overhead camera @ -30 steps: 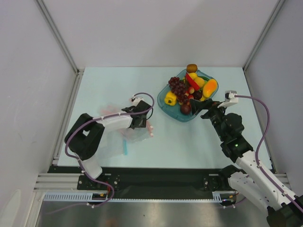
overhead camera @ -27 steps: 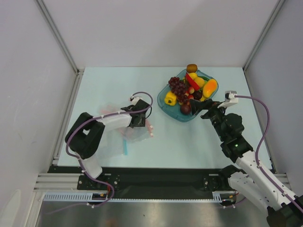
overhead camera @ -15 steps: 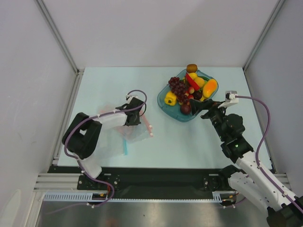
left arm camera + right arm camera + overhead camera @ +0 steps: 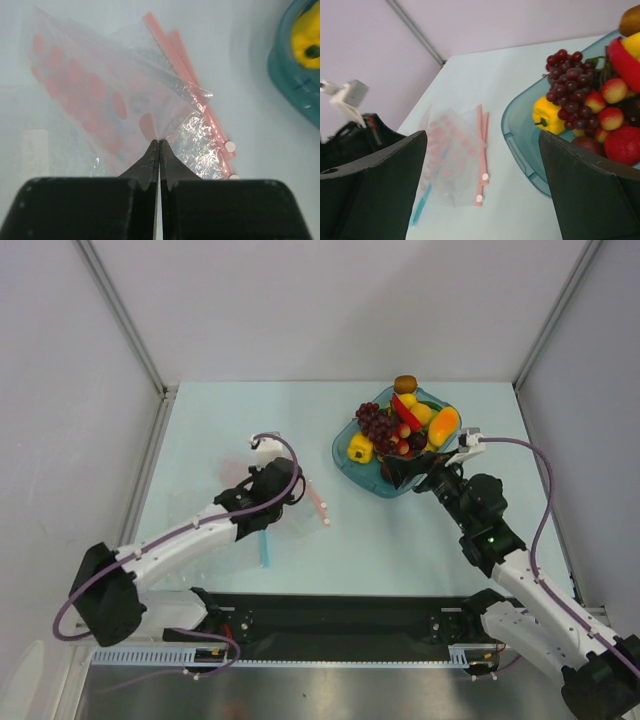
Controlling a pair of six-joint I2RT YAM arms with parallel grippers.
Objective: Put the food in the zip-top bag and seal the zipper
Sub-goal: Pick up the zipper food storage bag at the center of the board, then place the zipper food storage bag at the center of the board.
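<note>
The zip-top bag (image 4: 298, 512) lies crumpled on the table left of centre, clear with pink dots. Its pink zipper (image 4: 318, 502) runs along its right edge. My left gripper (image 4: 159, 141) is shut, pinching a peak of the bag's film (image 4: 125, 95) just left of the zipper (image 4: 190, 75). The food is piled in a teal dish (image 4: 345, 462): a purple grape bunch (image 4: 570, 70), a yellow pepper (image 4: 547, 115) and a red fruit (image 4: 625, 145). My right gripper (image 4: 482, 137) hangs wide open and empty at the dish's near edge (image 4: 520, 140), facing the bag (image 4: 447, 160).
A thin blue strip (image 4: 264, 550) lies at the bag's near side. White walls with metal posts close in the table on the left, the back and the right. The dish (image 4: 290, 75) stands a short way right of the zipper.
My left gripper closed on the bag's film while its arm stretched out, carrying the wrist toward the back left. The right gripper edged left along the dish, still open.
</note>
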